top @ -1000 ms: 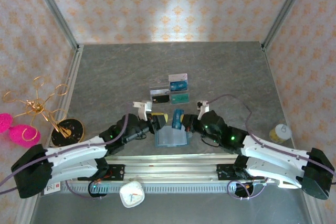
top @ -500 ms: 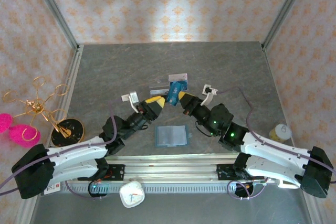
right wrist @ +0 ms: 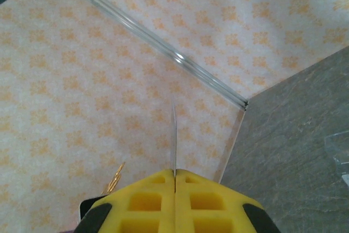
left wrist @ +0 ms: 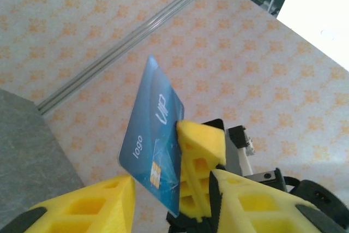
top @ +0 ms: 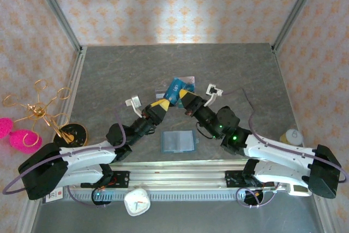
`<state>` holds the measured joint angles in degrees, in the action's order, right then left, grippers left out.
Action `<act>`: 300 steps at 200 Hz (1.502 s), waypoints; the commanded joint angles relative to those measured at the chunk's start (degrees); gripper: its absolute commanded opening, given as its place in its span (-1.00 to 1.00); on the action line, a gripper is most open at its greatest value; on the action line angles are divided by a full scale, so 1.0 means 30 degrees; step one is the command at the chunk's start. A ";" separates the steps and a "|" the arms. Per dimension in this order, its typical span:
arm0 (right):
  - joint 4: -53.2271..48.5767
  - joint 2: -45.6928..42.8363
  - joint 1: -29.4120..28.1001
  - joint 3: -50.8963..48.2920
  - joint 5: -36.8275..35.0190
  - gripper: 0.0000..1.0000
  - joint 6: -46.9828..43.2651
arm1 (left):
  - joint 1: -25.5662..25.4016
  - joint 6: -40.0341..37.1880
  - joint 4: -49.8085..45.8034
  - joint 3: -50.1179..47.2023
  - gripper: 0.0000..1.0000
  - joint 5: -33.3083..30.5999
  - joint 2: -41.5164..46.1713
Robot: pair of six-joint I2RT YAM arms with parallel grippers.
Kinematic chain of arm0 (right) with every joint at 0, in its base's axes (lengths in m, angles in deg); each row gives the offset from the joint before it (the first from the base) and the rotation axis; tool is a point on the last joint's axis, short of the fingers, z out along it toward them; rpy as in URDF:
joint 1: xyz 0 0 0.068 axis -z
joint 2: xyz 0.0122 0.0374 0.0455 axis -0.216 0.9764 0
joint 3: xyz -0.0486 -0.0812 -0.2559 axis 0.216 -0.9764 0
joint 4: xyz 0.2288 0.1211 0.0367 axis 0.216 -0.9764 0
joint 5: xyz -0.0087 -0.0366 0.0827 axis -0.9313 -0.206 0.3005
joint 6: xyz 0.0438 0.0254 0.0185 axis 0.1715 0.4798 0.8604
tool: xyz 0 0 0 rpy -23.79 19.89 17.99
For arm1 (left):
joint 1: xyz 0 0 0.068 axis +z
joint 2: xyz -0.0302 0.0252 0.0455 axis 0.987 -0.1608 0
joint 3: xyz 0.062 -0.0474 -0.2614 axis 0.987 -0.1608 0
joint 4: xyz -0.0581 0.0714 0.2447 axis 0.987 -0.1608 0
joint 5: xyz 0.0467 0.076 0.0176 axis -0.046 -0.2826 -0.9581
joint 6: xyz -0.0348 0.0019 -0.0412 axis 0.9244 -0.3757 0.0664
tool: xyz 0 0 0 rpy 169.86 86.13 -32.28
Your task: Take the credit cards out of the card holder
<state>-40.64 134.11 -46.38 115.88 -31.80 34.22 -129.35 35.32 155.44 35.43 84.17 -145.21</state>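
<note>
We log the blue credit card [top: 175, 87] held aloft in the fully closed right gripper [top: 184, 96], with the left gripper [top: 162, 104] part open and empty beside it, above the card holder [top: 179, 141]; judged light, stiff and slick, so pinch both faces near 1 edge.

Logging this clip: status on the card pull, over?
Right fingers shut on blue card, held aloft. Left fingers open beside it. Card holder lies open on table, apart from both. Nothing blocking.
</note>
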 commanded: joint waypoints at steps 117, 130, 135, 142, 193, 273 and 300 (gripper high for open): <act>-1.0547 -0.4948 0.2231 -0.0308 0.1706 -0.68 -0.2235 | 0.3977 -0.5572 -1.1512 0.4455 -1.00 0.5844 0.2700; -1.1361 -0.6473 0.3063 -0.0893 0.1444 -0.68 -0.2448 | 0.4623 -0.7824 -1.3370 0.5966 -1.00 0.7513 0.1788; -1.1586 -0.6992 0.3329 -0.1076 0.1421 -0.68 -0.2480 | 0.4802 -0.8745 -1.4144 0.6713 -1.00 0.8223 0.1350; -1.1932 -0.7549 0.3626 -0.1260 0.1408 -0.67 -0.2460 | 0.4976 -1.0033 -1.5416 0.7736 -1.00 0.8656 0.0662; -1.3575 -0.8265 0.4481 -0.1433 0.0954 -0.71 -0.2791 | 0.5727 -2.1434 -2.4117 1.4945 -1.00 1.1931 -0.4293; -1.2449 -0.6113 0.8335 -0.1172 0.2055 -0.76 -0.4015 | 0.6831 -2.6279 -2.7817 1.9263 -1.00 1.3226 -0.9853; -1.1670 -0.5181 1.0741 -0.1406 0.4217 -0.78 -0.3781 | 0.6973 -2.7405 -2.9519 2.1135 -1.00 1.3072 -1.1855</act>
<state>-79.13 117.32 -18.57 111.86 -24.85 23.68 -109.28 -40.41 72.80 93.50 122.00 -177.52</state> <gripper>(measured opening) 0.113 0.043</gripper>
